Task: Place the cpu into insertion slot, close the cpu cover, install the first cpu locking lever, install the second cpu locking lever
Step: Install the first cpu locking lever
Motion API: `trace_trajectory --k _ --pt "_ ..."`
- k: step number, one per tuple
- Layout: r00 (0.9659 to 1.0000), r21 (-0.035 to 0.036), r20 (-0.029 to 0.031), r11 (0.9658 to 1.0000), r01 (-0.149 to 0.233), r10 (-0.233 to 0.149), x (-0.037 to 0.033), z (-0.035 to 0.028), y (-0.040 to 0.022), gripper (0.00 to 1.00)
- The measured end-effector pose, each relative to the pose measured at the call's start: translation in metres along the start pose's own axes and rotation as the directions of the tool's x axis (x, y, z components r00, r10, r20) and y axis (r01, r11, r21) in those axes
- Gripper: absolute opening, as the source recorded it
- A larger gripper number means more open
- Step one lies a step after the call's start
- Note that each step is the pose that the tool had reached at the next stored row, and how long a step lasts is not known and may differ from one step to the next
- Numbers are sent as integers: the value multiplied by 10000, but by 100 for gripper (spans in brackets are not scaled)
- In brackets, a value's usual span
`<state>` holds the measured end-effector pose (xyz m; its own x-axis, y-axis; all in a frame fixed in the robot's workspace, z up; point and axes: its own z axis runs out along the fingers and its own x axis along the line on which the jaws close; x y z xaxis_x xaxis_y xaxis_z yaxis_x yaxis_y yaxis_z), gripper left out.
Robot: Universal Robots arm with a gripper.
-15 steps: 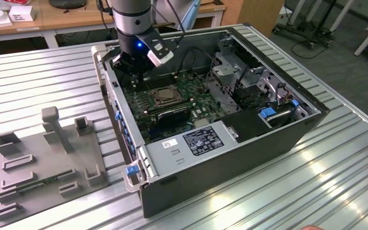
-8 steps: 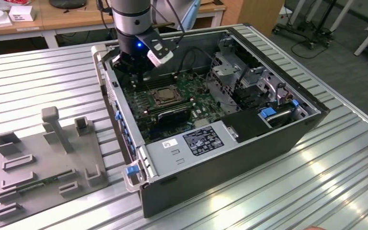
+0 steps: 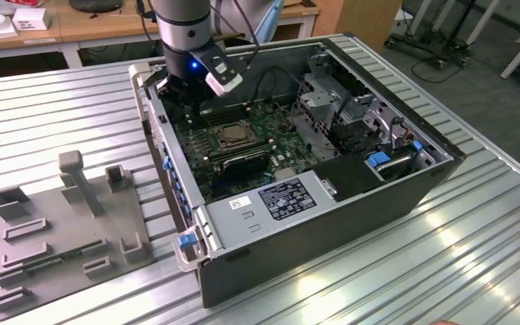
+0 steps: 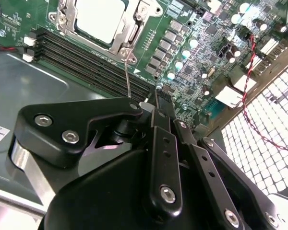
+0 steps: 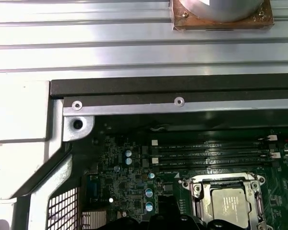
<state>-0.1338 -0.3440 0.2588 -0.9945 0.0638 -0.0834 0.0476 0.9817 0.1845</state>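
Observation:
The cpu (image 4: pixel 98 19) lies flat in the socket on the green motherboard (image 4: pixel 201 57), its silvery top showing through the cut-out of the cpu cover (image 4: pixel 129 36), which is folded down around it. The insertion slot is hidden beneath them. A thin wire locking lever (image 4: pixel 127 76) sticks out from the socket corner, and its free end meets the tip of my gripper (image 4: pixel 153 103), whose black fingers are shut together. In the exterior view my gripper (image 3: pixel 183 101) hangs inside the open case, just behind the cpu (image 3: pixel 233 134). The first wrist view shows the cpu (image 5: pixel 229 203) under its cover (image 5: pixel 198 189).
Long black memory slots (image 4: pixel 86 62) run between the socket and my gripper. The case wall (image 5: pixel 173 103) stands close behind. A drive cage with blue clips (image 3: pixel 378 159) fills the exterior view's right of the case. A grey fixture plate (image 3: pixel 61 223) lies on the table at the exterior view's left.

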Motion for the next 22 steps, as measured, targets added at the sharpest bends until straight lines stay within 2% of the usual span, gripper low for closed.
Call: trace_trajectory --k 2,4,7,10,11,18,22 --pt "10000 -18 -1 10000 0 0 2 13 1 11" --pt "10000 -87 -5 10000 -9 9 4 20 2 11" --pt "10000 -200 -12 9998 -20 20 6 24 6 11" --pt "10000 -364 -18 9993 -35 34 7 29 15 11" --pt "10000 -394 -20 9992 -38 37 7 29 18 11" --pt "10000 -418 -21 9991 -39 38 11 55 46 11" --pt "10000 -474 -25 9989 -46 45 14 73 65 11"
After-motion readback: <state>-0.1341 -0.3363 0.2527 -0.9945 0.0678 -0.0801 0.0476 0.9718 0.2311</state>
